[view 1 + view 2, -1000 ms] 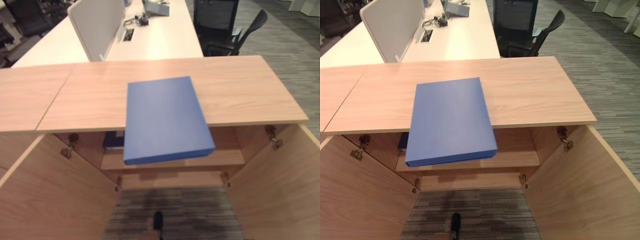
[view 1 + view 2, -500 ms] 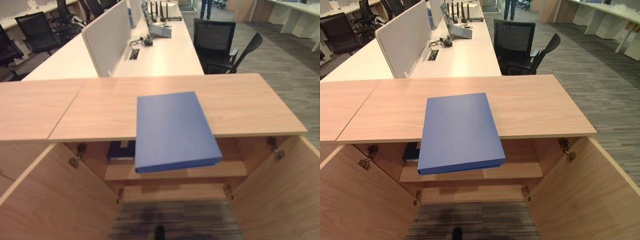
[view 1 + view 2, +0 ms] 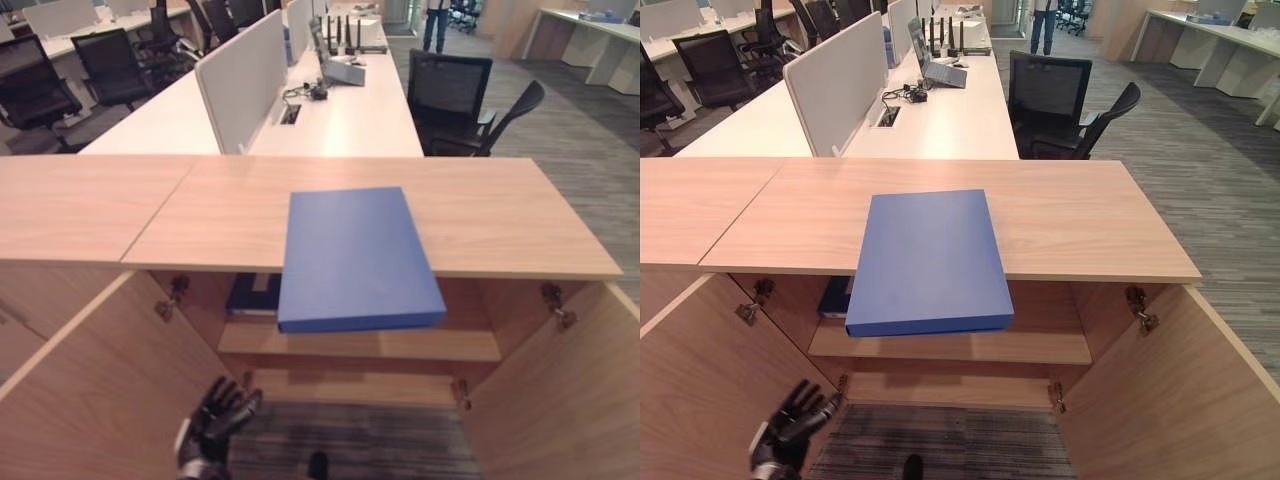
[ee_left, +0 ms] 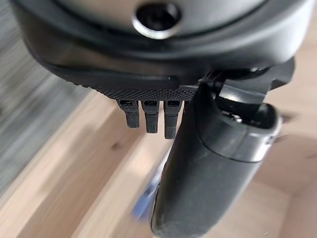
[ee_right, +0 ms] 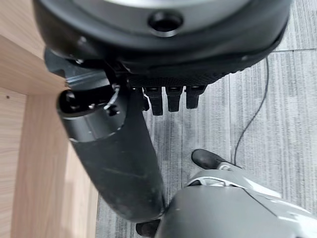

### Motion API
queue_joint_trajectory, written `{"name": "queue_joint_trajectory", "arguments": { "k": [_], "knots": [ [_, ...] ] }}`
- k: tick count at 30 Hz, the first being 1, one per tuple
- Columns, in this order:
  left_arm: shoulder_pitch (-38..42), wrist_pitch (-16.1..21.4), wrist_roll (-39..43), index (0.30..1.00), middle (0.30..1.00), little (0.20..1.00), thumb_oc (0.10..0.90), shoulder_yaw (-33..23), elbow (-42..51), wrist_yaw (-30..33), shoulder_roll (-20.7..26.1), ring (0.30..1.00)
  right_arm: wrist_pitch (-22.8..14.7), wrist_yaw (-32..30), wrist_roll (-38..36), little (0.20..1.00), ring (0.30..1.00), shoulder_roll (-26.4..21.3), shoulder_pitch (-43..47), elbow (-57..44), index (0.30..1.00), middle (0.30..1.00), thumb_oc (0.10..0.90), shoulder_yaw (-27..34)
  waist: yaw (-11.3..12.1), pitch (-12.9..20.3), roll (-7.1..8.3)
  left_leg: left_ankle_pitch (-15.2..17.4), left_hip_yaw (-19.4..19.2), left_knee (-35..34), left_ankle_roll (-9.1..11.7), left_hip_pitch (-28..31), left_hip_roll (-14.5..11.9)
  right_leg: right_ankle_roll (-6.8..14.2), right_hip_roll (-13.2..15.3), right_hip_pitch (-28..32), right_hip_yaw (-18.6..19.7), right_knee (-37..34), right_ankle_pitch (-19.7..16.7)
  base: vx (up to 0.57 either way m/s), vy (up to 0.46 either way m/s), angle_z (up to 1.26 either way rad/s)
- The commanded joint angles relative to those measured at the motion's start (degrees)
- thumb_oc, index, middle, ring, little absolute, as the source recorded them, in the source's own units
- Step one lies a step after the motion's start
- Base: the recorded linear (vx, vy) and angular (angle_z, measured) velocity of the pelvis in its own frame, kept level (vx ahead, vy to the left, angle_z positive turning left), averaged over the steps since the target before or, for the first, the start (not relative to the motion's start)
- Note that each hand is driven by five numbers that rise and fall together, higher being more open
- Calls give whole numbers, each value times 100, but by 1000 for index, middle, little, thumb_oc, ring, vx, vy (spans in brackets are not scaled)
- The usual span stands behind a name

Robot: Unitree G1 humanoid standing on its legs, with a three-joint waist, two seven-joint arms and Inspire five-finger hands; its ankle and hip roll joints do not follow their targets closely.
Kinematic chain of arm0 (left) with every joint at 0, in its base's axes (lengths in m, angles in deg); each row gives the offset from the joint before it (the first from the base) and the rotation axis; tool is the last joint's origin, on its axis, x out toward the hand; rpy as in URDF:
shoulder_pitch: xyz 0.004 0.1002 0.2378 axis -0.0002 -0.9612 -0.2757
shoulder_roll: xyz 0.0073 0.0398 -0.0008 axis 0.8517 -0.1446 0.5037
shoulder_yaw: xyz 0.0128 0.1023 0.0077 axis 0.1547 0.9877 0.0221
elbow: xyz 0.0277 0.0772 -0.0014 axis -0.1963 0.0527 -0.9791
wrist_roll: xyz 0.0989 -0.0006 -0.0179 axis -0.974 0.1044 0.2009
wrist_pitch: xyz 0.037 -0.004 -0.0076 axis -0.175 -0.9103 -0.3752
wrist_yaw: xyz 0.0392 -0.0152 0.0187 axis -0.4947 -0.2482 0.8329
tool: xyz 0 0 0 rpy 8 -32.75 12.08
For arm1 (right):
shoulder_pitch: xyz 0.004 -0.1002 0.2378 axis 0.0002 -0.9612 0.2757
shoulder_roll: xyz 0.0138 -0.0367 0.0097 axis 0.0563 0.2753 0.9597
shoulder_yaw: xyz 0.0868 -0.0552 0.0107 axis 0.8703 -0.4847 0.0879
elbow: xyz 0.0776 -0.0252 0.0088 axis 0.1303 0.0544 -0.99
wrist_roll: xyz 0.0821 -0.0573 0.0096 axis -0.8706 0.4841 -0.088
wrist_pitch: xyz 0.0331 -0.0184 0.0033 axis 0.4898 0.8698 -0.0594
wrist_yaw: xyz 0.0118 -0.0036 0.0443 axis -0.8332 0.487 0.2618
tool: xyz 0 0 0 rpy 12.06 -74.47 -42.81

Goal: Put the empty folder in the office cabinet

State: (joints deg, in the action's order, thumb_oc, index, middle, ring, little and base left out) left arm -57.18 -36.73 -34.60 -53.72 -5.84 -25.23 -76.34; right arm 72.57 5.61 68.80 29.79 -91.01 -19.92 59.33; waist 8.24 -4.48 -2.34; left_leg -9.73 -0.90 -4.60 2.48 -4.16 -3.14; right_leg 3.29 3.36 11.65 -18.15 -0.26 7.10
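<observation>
Left eye view: the blue folder (image 3: 357,258) lies on the cabinet (image 3: 500,215) top, overhanging its open front; the left robot hand (image 3: 215,425) hovers low, fingers loosely spread, empty. Right wrist view: the right robot hand (image 5: 124,163) holds nothing, fingers relaxed

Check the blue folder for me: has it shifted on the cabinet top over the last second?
No. The blue folder still overhangs the cabinet top's front edge by the same amount, above the inner shelf; the whole picture shifted, so the camera moved.
</observation>
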Motion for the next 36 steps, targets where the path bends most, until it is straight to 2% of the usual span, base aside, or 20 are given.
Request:
{"name": "queue_joint_trajectory", "arguments": {
  "k": [1,2,3,4,6,7,8,15,20,22,27,33,35,36],
  "knots": [
    [512,445,-686,900,900,900,800,-455,384,382,256,900,8,-44,251,900,900,-118,388,97,900,900,800,-139,189,-457,286,684,10,408,233,491,-317,88,176,-391,-431,-441,-810,-30,-127,15],
    [754,533,-998,900,900,900,800,-663,625,729,254,900,26,-73,296,900,900,-85,405,40,900,900,800,-209,252,-507,319,674,67,503,278,419,-379,47,122,-356,-479,-444,-774,-30,-126,16],
    [756,517,-1013,900,900,900,800,-670,646,741,245,900,28,-75,297,900,900,-82,415,40,900,900,800,-210,234,-507,324,673,83,515,280,397,-376,45,122,-364,-494,-444,-773,-13,-169,23],
    [934,577,-1656,900,900,900,800,-873,985,1119,308,900,11,-123,287,900,900,-61,408,-28,900,900,800,-247,300,-538,343,699,127,581,333,379,-427,16,64,-298,-527,-445,-712,10,-110,36],
    [1013,580,-2362,900,900,900,800,-1078,1426,1412,393,900,-25,-189,296,900,900,-44,388,-82,900,900,800,-279,338,-547,368,690,152,585,365,374,-452,0,37,-255,-571,-455,-683,0,-91,38],
    [1009,560,-2380,900,900,900,800,-1082,1456,1417,379,900,-25,-192,296,900,900,-42,393,-83,900,900,800,-279,325,-545,378,645,161,581,353,343,-433,1,52,-277,-585,-464,-717,9,-76,27],
    [1051,596,-2960,900,900,900,800,-1277,1771,1650,475,900,-74,-227,316,900,900,-35,348,-111,900,900,800,-311,363,-549,392,678,157,562,393,388,-479,-2,15,-221,-609,-457,-656,-11,-43,19],
    [1462,599,-3943,900,900,900,800,-1699,2328,2540,667,900,-196,-349,272,900,900,112,370,-9,900,900,800,-462,428,-529,443,619,199,503,463,386,-518,-1,-17,-181,-700,-467,-619,5,-63,10],
    [1739,774,-4416,900,900,900,800,-1708,2882,2331,1345,900,-268,-325,314,900,900,153,457,120,900,900,800,-561,454,-491,404,573,195,420,521,436,-568,6,-48,-151,-745,-467,-600,11,-28,4],
    [1825,819,-4397,900,900,900,800,-1713,3014,2242,1471,900,-278,-307,335,900,900,162,486,169,900,900,800,-570,455,-489,398,524,193,424,511,419,-554,3,-40,-157,-762,-471,-634,-8,0,2],
    [2248,997,-4162,900,900,900,800,-1531,3565,1754,1942,900,-253,-183,418,900,900,171,599,353,900,900,800,-655,422,-434,257,551,192,495,526,456,-562,-10,-32,-72,-790,-472,-590,2,9,6],
    [2390,1012,-4170,900,900,900,800,-1360,3690,1548,2098,900,-247,-77,492,900,900,157,629,321,900,900,800,-709,386,-438,195,452,241,409,559,408,-538,7,-12,-111,-848,-470,-614,-13,9,-1],
    [2529,1032,-4072,900,900,900,800,-1233,3669,1594,2039,900,-259,-111,480,900,900,99,700,272,900,900,800,-733,387,-584,214,409,200,540,595,184,-528,15,63,-217,-961,-456,-686,-151,-13,2],
    [2634,1043,-4058,900,900,900,800,-1184,3646,1625,2024,900,-262,-140,463,900,900,62,739,252,900,900,800,-702,365,-659,234,511,145,786,607,21,-538,8,112,-312,-1029,-429,-688,-133,-15,11]
  ]
}}
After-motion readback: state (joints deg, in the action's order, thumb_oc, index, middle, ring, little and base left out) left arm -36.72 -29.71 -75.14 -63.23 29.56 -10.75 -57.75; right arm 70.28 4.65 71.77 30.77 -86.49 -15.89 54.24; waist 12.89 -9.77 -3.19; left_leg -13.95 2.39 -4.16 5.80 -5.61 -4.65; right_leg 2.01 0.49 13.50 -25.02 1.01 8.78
